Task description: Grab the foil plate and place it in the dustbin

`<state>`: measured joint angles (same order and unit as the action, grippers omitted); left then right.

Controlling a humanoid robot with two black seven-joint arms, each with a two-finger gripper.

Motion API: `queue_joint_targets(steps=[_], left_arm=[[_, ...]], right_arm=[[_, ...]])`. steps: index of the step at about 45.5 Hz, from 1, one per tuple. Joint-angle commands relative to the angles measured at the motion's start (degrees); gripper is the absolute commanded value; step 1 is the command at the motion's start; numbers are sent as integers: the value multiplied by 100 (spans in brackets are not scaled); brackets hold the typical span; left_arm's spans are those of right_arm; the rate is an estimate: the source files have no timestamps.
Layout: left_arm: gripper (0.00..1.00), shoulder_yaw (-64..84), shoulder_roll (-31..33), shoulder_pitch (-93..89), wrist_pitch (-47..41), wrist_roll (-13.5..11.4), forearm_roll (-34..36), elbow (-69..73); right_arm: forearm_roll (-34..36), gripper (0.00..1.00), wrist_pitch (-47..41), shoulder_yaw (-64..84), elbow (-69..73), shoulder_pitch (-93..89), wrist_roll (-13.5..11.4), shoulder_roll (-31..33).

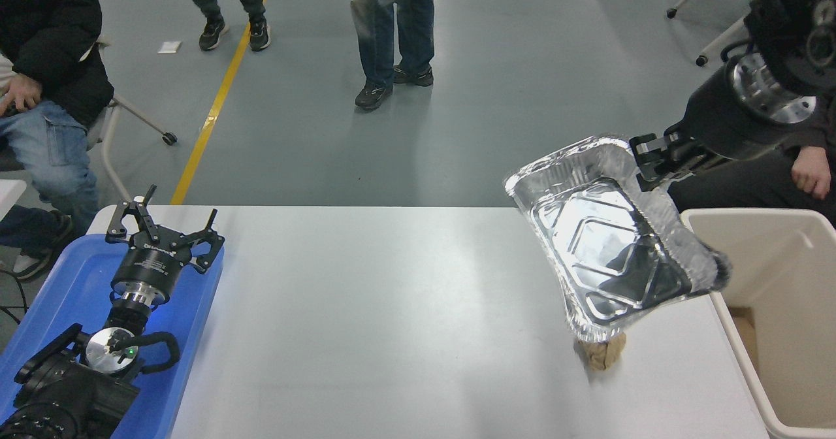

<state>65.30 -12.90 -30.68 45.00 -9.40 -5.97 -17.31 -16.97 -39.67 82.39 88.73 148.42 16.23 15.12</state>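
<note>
Left hand, fingers spread, parked over the blue tray; crumpled brown paper ball on the table below the foil plate, which hangs tilted from the right hand, clamped on its far rim, just left of the dustbin

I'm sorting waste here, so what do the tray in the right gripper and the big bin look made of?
Foil plate: thin aluminium foil, going by its mirror shine, crinkled rim and bent shape. Dustbin: probably plastic, with smooth matte cream walls and a rounded rim.
</note>
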Motion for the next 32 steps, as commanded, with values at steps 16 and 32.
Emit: queue_joint_targets(steps=[16, 32], left_arm=[[99, 9, 7, 1, 0, -9, -1, 0], [99, 9, 7, 1, 0, -9, -9, 0]], right_arm=[[-1536, 0, 1171, 1235, -1400, -1288, -23, 1167], [-1441, 0, 3122, 666, -4644, -5215, -58, 2759]])
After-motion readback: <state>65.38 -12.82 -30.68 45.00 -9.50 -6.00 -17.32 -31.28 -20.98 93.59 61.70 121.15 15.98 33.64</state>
